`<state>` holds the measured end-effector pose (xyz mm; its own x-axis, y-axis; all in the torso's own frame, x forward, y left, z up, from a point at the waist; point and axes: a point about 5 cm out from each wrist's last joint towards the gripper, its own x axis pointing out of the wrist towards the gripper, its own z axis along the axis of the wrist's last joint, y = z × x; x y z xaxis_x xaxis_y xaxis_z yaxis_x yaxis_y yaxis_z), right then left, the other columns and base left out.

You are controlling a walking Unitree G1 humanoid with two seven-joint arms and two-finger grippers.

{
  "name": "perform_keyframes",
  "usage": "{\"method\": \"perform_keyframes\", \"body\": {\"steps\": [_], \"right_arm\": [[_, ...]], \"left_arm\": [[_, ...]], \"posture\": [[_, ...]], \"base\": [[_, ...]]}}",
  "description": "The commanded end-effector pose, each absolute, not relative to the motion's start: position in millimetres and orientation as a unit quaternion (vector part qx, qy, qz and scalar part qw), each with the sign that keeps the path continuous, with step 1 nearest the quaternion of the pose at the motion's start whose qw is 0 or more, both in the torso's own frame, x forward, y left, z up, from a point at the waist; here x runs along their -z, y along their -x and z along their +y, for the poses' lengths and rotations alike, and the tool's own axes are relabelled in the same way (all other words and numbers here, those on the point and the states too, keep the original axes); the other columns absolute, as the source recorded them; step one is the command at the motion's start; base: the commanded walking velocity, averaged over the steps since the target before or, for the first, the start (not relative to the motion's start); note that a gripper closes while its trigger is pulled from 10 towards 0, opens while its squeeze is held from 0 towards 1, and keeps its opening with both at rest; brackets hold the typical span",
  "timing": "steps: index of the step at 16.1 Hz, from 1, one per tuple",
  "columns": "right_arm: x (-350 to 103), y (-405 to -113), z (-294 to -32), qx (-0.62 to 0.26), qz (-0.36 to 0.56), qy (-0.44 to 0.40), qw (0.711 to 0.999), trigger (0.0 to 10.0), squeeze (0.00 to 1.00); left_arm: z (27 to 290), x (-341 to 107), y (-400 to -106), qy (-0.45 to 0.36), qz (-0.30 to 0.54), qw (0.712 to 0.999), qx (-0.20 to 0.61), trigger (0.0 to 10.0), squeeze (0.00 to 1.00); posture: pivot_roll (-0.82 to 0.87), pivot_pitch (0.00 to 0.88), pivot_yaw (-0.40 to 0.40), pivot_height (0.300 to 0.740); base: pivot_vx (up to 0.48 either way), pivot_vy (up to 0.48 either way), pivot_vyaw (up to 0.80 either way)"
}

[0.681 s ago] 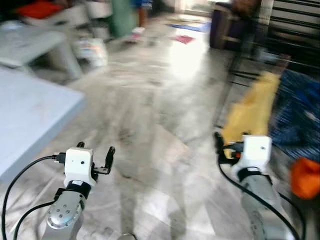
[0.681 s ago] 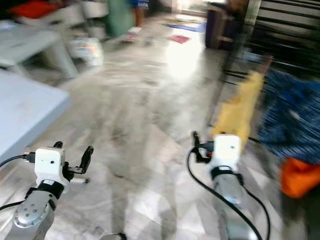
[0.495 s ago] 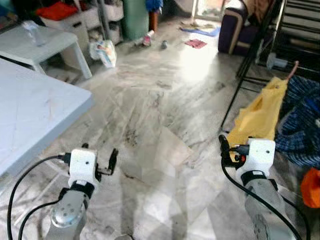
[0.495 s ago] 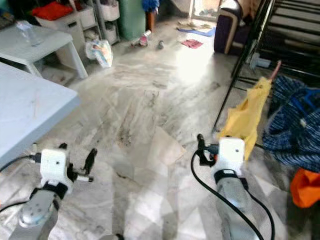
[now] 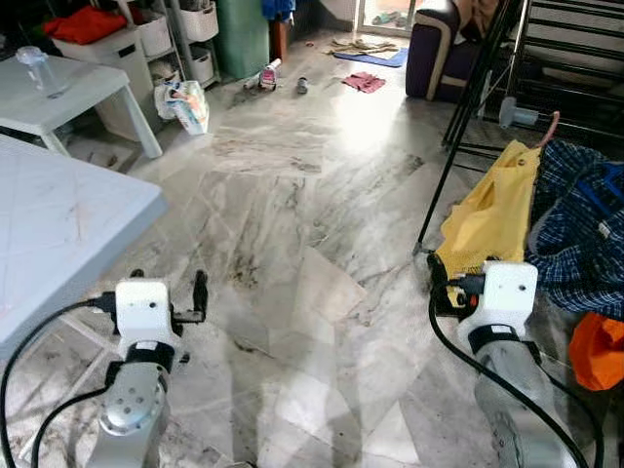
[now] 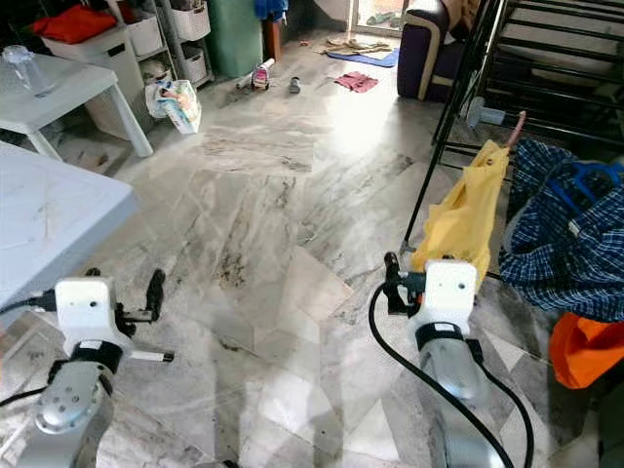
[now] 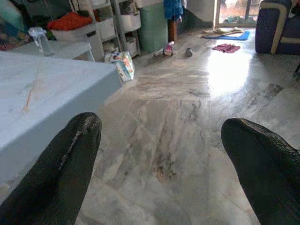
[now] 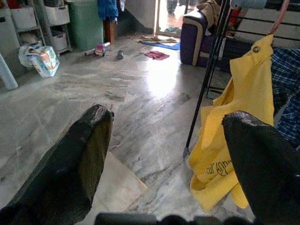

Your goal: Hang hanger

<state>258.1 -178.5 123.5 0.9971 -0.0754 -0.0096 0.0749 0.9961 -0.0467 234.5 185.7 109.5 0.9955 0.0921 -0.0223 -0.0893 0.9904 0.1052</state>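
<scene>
A yellow shirt (image 5: 492,216) hangs on a pink hanger (image 5: 553,129) from a black rack (image 5: 546,58), beside a blue plaid shirt (image 5: 575,229). The right hand (image 6: 392,285) hovers just beside the yellow shirt, fingers wide and empty. The left hand (image 5: 168,292) is also wide and empty, over the marble floor (image 5: 312,195) near a white tabletop (image 5: 58,224).

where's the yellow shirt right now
The yellow shirt hangs on the black drying rack to the robot's right, beside a blue plaid garment, just beyond the open right gripper.
</scene>
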Motion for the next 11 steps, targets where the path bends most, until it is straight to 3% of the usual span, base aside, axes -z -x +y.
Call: {"method": "perform_keyframes", "body": {"steps": [1, 11], "right_arm": [[-124.0, -258.0, -179.7, 0.041, 0.010, 0.026, 0.999, 10.0, 0.00], [-124.0, -258.0, -179.7, 0.041, 0.010, 0.026, 0.999, 10.0, 0.00]], "left_arm": [[185.0, -108.8, -233.3, -0.057, 0.017, 0.997, -0.042, 10.0, 0.00], [185.0, -108.8, -233.3, -0.057, 0.017, 0.997, -0.042, 10.0, 0.00]], "posture": [[0.02, 0.074, -0.008, 0.740], [0.02, 0.074, -0.008, 0.740]], "base": [[0.000, 0.000, 0.00], [0.000, 0.000, 0.00]]}}
